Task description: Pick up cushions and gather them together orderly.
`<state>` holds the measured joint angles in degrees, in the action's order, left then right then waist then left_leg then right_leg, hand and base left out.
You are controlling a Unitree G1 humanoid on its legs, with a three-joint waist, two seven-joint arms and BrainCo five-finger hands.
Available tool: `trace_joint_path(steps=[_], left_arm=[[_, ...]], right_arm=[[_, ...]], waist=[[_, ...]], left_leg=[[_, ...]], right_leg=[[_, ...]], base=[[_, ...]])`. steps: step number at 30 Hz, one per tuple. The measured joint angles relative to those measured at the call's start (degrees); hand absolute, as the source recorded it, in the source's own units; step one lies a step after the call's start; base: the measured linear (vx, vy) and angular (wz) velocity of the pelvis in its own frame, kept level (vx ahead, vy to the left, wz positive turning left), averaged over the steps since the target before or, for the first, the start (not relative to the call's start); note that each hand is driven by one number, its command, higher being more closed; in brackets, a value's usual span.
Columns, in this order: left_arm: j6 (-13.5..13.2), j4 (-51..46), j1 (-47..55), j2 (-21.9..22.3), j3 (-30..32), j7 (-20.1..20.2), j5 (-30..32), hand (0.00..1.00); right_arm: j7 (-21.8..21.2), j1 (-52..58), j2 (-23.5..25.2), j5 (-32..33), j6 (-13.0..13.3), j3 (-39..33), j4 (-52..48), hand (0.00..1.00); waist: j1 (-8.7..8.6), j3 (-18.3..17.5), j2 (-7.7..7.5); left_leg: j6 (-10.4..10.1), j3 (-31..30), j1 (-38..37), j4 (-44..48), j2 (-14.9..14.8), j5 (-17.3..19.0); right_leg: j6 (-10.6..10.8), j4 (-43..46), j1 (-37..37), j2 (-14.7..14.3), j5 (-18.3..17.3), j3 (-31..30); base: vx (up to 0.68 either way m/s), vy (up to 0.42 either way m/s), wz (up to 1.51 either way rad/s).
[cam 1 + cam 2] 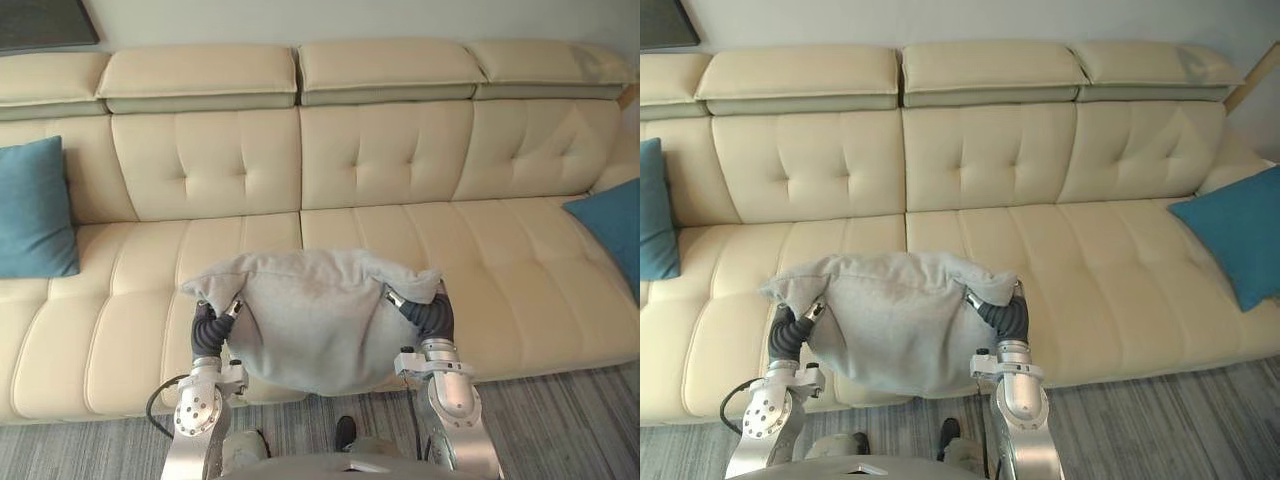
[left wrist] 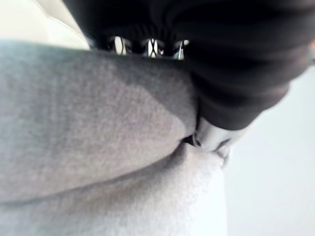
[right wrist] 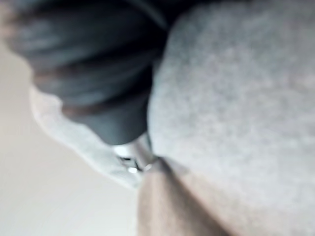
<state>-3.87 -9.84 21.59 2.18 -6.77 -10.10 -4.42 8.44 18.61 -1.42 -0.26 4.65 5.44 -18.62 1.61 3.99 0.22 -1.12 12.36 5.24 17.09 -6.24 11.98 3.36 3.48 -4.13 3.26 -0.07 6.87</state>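
Matt grey cloth cushion (image 1: 310, 320); smooth leathery sofa (image 1: 400, 150).

Standing here, I see the robot's left hand (image 1: 212, 328) and right hand (image 1: 432, 315) each wrapped at the back and wrist in a dark grey ribbed cover, like a corrugated sleeve. Below each cover sits a pale, blocky metal collar. From there the silver-grey metal left arm (image 1: 198, 410) and right arm (image 1: 455, 395) widen into smooth, glossy, rounded housings, and the left one has a round disc face dotted with small dark screws or holes.
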Motion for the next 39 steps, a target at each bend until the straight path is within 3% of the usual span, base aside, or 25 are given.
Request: trace_joint_path(steps=[6,11,15,23,29,35,36,39], left_arm=[[0.12,2.21,-0.96,-1.31,0.03,-0.12,0.08,1.00],[0.16,7.21,-11.08,-1.94,2.32,-5.21,0.07,1.00],[0.18,12.12,-23.25,-5.66,2.83,-10.13,0.11,1.00],[0.38,25.70,-56.08,-16.22,4.72,-19.53,0.14,1.00],[-0.49,29.94,-67.18,-19.64,6.89,-21.74,0.03,1.00],[-1.41,34.86,-75.60,-19.58,6.71,-21.54,-0.96,1.00],[-2.19,35.32,-77.89,-19.60,6.72,-21.22,-1.65,0.00],[-3.39,36.21,-81.16,-19.61,6.81,-20.87,-3.18,0.00]], right_arm=[[-0.28,-2.57,-0.10,-0.17,0.03,-0.23,6.79,1.00],[1.69,-15.12,-0.51,-2.41,-0.02,0.30,14.65,1.00],[6.13,-29.71,-2.11,-2.50,-0.02,1.12,21.80,1.00],[14.95,-63.60,-5.74,-4.35,-0.51,-0.60,37.11,1.00],[17.45,-76.66,-6.76,-4.42,-1.31,-1.58,41.67,1.00],[18.78,-84.55,-10.05,-4.40,-2.59,-3.12,44.47,1.00],[19.48,-85.79,-10.98,-4.40,-2.63,-3.57,44.47,0.00],[20.91,-88.15,-12.77,-4.39,-2.68,-4.04,44.45,0.00]], waist=[[-0.03,-1.35,-0.55],[0.61,-1.36,-0.62],[0.73,-0.95,-1.53],[0.51,7.51,-2.60],[0.45,11.41,-2.61],[-0.48,14.86,-2.59],[-0.46,15.90,-2.57],[-0.48,16.51,-2.53]], left_leg=[[0.57,-1.38,-0.31,-4.61,2.16,-1.90],[0.61,-2.38,0.18,-8.01,3.14,-4.14],[0.67,-3.13,4.78,-8.45,3.33,-6.39],[1.34,-4.53,15.30,-8.14,3.72,-11.65],[0.93,-4.26,24.58,-4.35,3.41,-12.31],[0.87,-4.10,30.15,-4.23,3.39,-13.59],[0.89,-3.91,31.04,-4.55,3.44,-14.06],[0.90,-3.58,31.71,-6.86,3.75,-15.24]], right_leg=[[0.07,-5.62,1.15,0.52,2.61,0.07],[-0.39,-8.05,0.63,0.71,4.60,0.36],[-0.91,-8.06,-3.91,0.81,6.59,0.31],[-2.46,-8.06,-13.94,1.31,12.96,-0.20],[-2.02,-8.07,-21.83,1.25,14.13,-1.55],[-1.88,-8.06,-27.46,1.26,15.67,-1.86],[-1.79,-8.06,-28.58,1.25,16.12,-2.04],[-1.76,-8.05,-30.44,1.34,16.65,-2.91]], base=[[0.04,0.016,0.03],[-0.04,-0.018,0.07],[-0.13,-0.024,0.09],[-0.19,0.018,0.07],[-0.12,-0.008,-0.04],[-0.04,-0.001,-0.02],[-0.02,0.012,-0.05],[-0.01,0.005,-0.02]])
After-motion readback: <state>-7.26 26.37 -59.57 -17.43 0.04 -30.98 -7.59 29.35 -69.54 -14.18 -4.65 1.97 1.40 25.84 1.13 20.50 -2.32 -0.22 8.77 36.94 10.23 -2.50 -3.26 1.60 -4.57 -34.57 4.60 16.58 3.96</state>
